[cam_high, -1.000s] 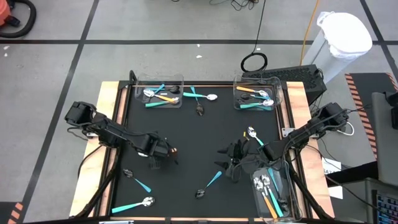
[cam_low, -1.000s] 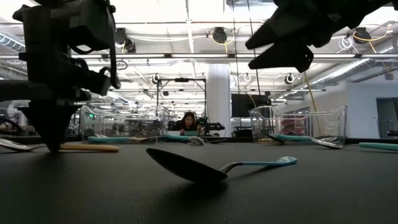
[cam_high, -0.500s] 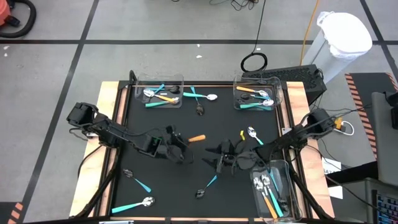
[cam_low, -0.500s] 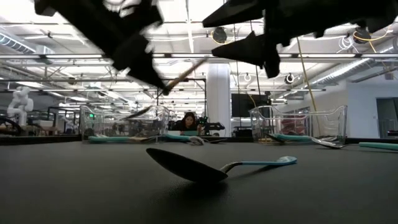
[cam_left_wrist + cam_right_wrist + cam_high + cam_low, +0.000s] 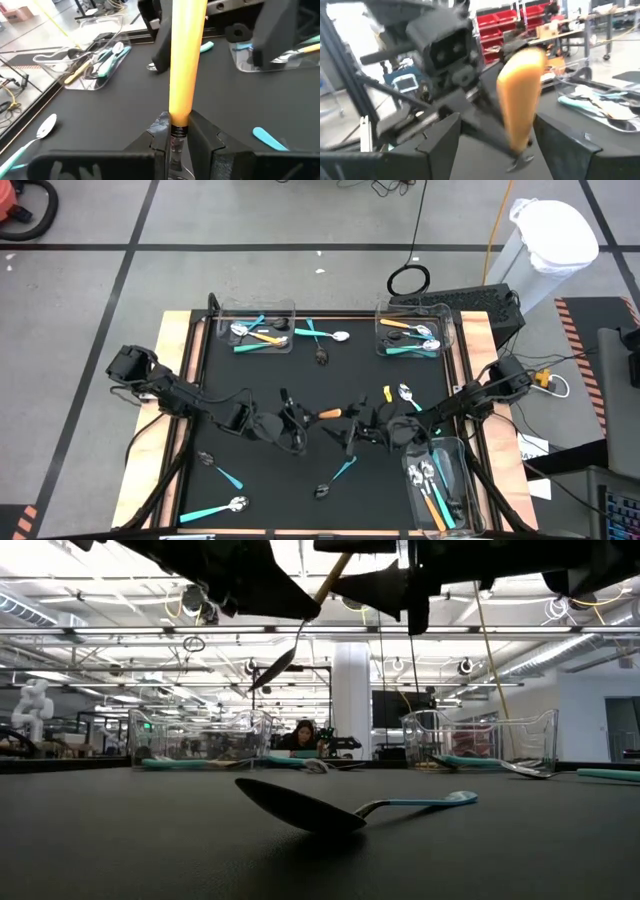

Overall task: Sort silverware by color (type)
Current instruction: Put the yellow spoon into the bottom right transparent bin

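— Above the middle of the desk (image 5: 230, 370), what does the left hand (image 5: 300, 423) have?

— Its fingers (image 5: 200, 132) are clamped on the metal neck of an orange-handled spoon (image 5: 329, 413). The spoon is lifted clear of the black surface, with the orange handle pointing toward the right hand (image 5: 352, 430). From table height the spoon hangs tilted, dark bowl lowest.

— And the right hand?

— Spread wide, holding nothing. The tip of the orange handle lies between its two fingers (image 5: 440, 142), and I cannot tell whether they touch it.

— What lies closest beneath them?

— A dark-headed teal spoon (image 5: 337, 475) rests flat on the desk just on the near side of both hands. A silver spoon (image 5: 404, 392) lies a little beyond the right hand.

— Farther out?

— A small dark teal spoon (image 5: 220, 472) and a silver teal spoon (image 5: 215, 508) sit toward the near left corner. Two teal spoons, one silver-headed and one dark-headed (image 5: 322, 357), lie at the far edge between two clear bins.

— What do the bins hold?

— The far left bin (image 5: 256, 308) holds teal, orange and silver pieces, as does the far right bin (image 5: 412, 310). The near right bin (image 5: 462, 480) holds several spoons with teal and orange handles.
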